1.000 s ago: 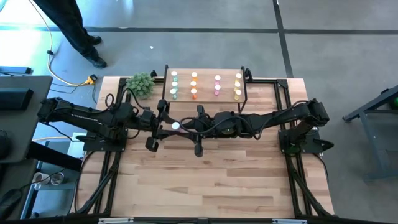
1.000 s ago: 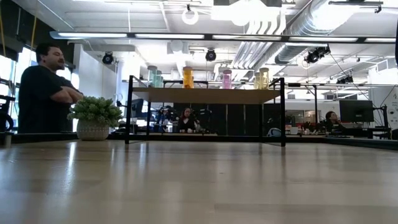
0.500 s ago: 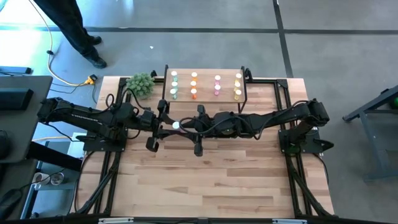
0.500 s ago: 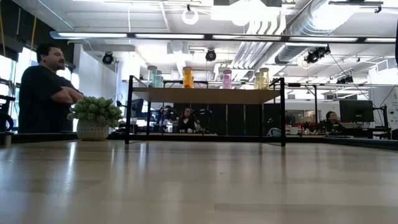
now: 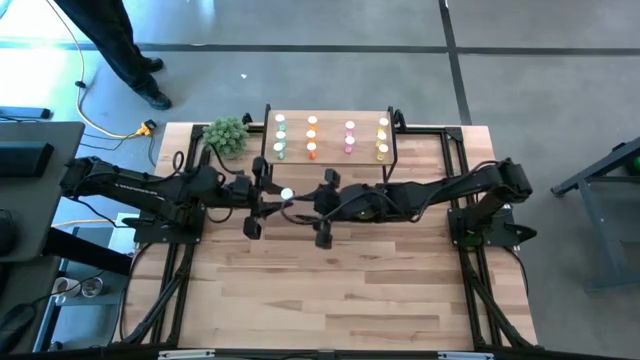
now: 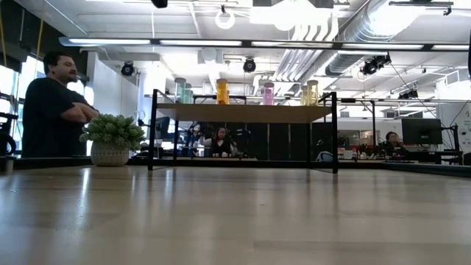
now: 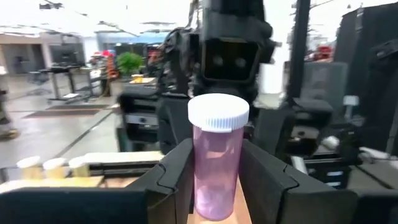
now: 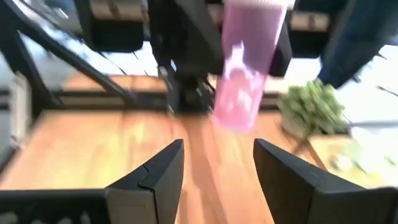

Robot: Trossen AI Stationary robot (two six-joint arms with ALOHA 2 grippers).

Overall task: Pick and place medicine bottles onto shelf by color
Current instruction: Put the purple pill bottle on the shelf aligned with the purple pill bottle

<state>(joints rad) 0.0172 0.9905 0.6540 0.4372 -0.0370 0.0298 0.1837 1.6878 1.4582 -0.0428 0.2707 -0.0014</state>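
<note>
From above, the two dark arms meet over the middle of the pale planked wooden worktop (image 5: 340, 290). The left gripper (image 5: 272, 193) pinches a small pink bottle (image 5: 287, 194), seen here as a round white cap, in front of the shelf (image 5: 330, 137). The right gripper (image 5: 308, 199) sits just beside the bottle on its other side. The shelf is a light-wood board in a thin black frame, carrying four short columns of tiny bottles: green, orange, pink and yellow. A bushy green plant (image 5: 226, 135) stands at the shelf's left end.

At worktop height, the shelf (image 6: 243, 112) stands raised on thin black legs with translucent bottles in a row on top. The plant (image 6: 112, 131) sits in a pale ribbed pot, and a person in a dark top (image 6: 50, 107) stands behind it with arms folded.

From the left wrist, the fingers (image 7: 177, 171) press on both sides of the pink bottle (image 7: 216, 163), an upright, translucent cylinder with a ridged white cap.

From the right wrist, the fingers (image 8: 158, 168) stand spread and apart from the pink bottle (image 8: 244, 62), which hangs tilted beyond them.
</note>
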